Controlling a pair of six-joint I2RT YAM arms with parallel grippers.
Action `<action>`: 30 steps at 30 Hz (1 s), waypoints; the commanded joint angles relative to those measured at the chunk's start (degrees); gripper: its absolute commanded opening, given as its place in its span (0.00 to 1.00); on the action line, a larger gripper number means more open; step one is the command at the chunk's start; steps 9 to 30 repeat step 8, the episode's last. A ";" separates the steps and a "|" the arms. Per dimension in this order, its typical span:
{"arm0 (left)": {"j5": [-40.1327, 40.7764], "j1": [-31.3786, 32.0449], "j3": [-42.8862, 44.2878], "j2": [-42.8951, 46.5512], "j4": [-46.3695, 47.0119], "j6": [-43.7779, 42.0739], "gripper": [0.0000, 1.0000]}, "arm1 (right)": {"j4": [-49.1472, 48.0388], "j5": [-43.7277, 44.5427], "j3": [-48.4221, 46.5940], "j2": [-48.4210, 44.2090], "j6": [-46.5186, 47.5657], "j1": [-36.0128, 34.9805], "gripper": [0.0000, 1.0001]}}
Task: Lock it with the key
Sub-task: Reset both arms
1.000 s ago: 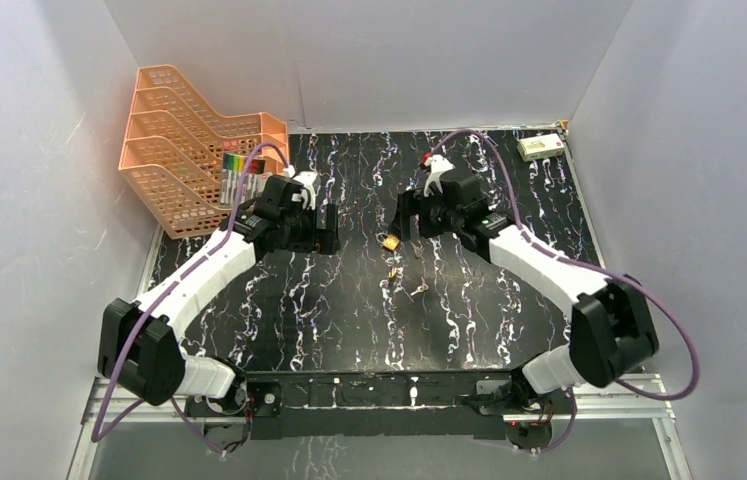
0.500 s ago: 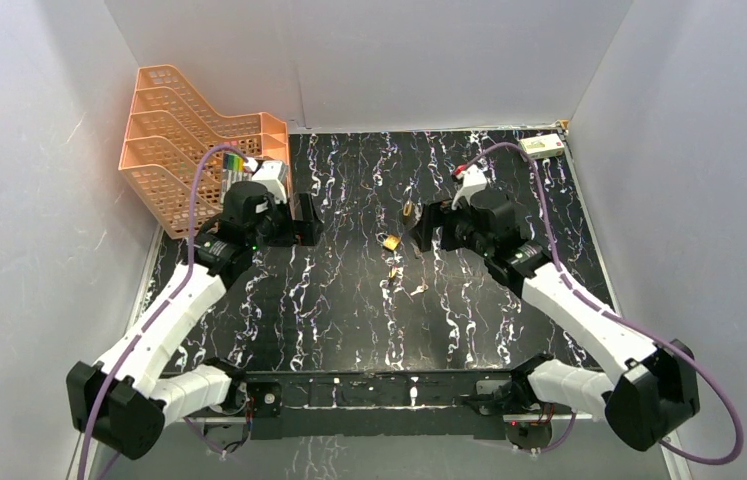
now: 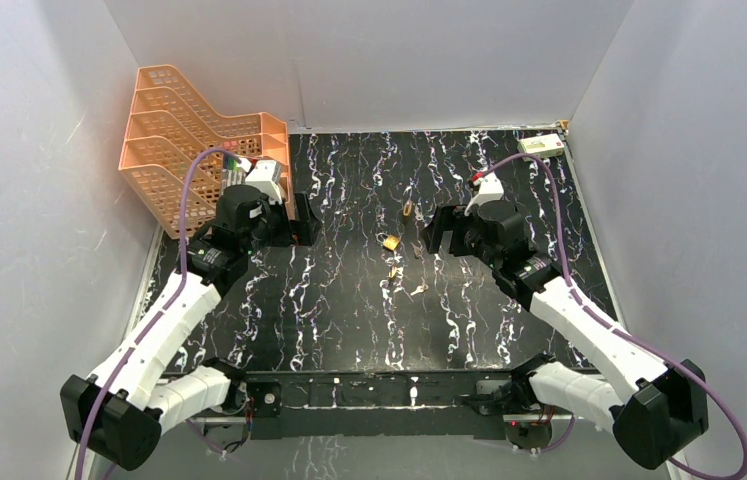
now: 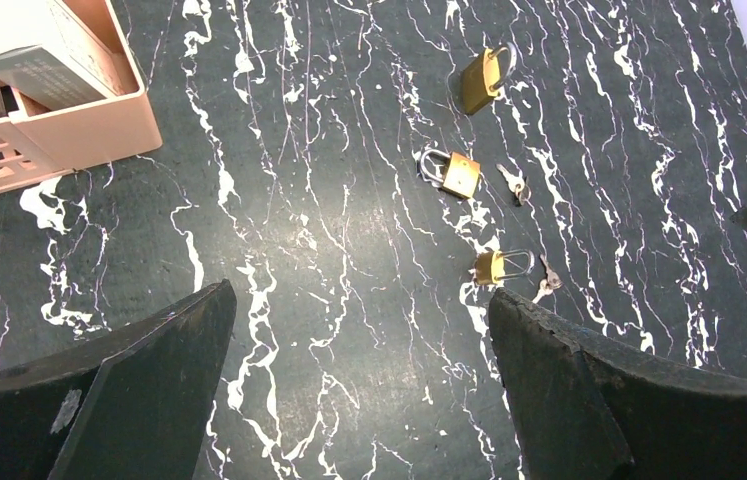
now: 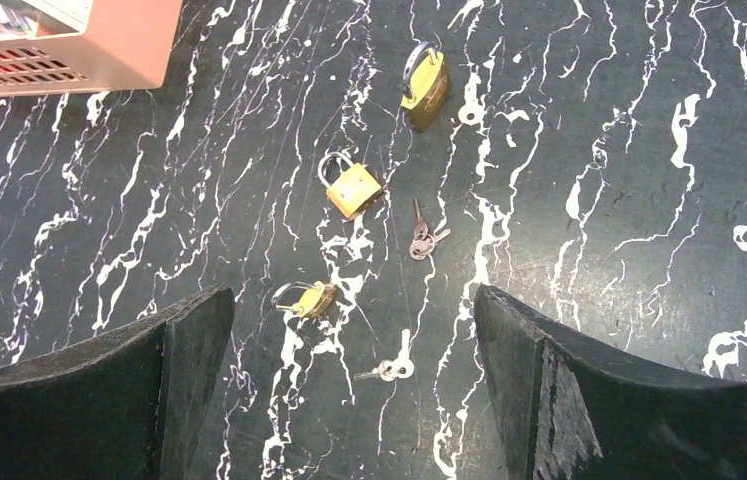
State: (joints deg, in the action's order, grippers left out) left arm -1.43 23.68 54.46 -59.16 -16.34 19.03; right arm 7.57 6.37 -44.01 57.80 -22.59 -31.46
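Three brass padlocks lie mid-table: a large one (image 3: pixel 407 211) (image 5: pixel 425 88) (image 4: pixel 482 80), a medium one (image 3: pixel 390 241) (image 5: pixel 352 188) (image 4: pixel 457 173) and a small one (image 3: pixel 395 272) (image 5: pixel 307 298) (image 4: pixel 497 266). Small key sets lie beside them, one (image 5: pixel 421 240) (image 4: pixel 514 183) by the medium padlock, another (image 5: pixel 389 368) (image 4: pixel 547 277) (image 3: pixel 417 290) by the small one. My left gripper (image 3: pixel 301 220) (image 4: pixel 359 300) is open and empty, left of the locks. My right gripper (image 3: pixel 436 232) (image 5: pixel 349 295) is open and empty, right of them and above the table.
An orange stacked mesh tray (image 3: pixel 189 140) (image 4: pixel 79 130) (image 5: pixel 99 45) holding markers and a box stands at the back left. A small white-green box (image 3: pixel 541 146) lies at the back right corner. White walls enclose the black marble table (image 3: pixel 349 320).
Both grippers have drawn away from the table's middle, the left to the left, the right to the right. The large padlock, hidden before by the right gripper, now shows.
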 commanded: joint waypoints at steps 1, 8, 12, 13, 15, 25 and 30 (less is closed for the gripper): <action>0.64 -0.36 0.66 0.64 0.73 -0.70 0.98 | -0.98 1.65 -0.29 -1.42 -0.79 0.26 0.98; 0.64 -0.34 1.43 0.16 0.22 -0.88 0.98 | -0.78 -0.17 -0.58 -0.35 0.81 0.26 0.98; 0.64 -0.34 1.43 0.16 0.22 -0.88 0.98 | -0.78 -0.17 -0.58 -0.35 0.81 0.26 0.98; 0.64 -0.34 1.43 0.16 0.22 -0.88 0.98 | -0.78 -0.17 -0.58 -0.35 0.81 0.26 0.98; 0.64 -0.34 1.43 0.16 0.22 -0.88 0.98 | -0.78 -0.17 -0.58 -0.35 0.81 0.26 0.98; 0.64 -0.34 1.43 0.16 0.22 -0.88 0.98 | -0.78 -0.17 -0.58 -0.35 0.81 0.26 0.98; 0.64 -0.34 1.43 0.16 0.22 -0.88 0.98 | -0.78 -0.17 -0.58 -0.35 0.81 0.26 0.98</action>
